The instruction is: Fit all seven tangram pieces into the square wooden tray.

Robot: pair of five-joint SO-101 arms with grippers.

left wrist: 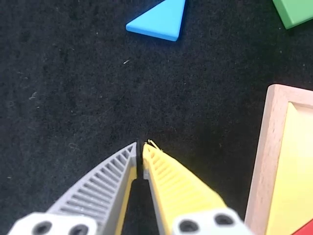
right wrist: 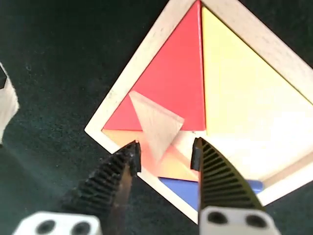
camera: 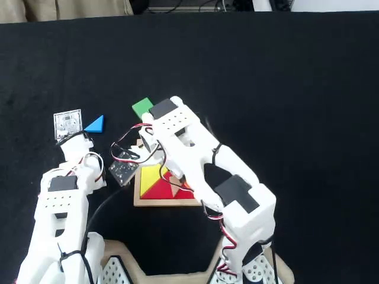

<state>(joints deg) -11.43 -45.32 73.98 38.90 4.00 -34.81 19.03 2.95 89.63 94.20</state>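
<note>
Overhead, right claw (right wrist: 165, 149) part open above pale triangle (right wrist: 156, 125); left claw (left wrist: 142, 149) pinched closed.

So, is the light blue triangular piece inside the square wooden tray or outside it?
Outside. The light blue triangular piece lies flat on the black cloth, apart from the square wooden tray.

I work over a table (camera: 308, 177) that is covered from side to side with a black cloth (camera: 296, 89). Seen from near, this cloth has a fine rough weave and carries some small pale specks of lint. Behind the far edge of the table hangs a beige curtain (camera: 65, 9). Beside it lie dark cables (camera: 183, 6), then comes a white surface (camera: 331, 5). The light on the cloth is soft and even.
</note>
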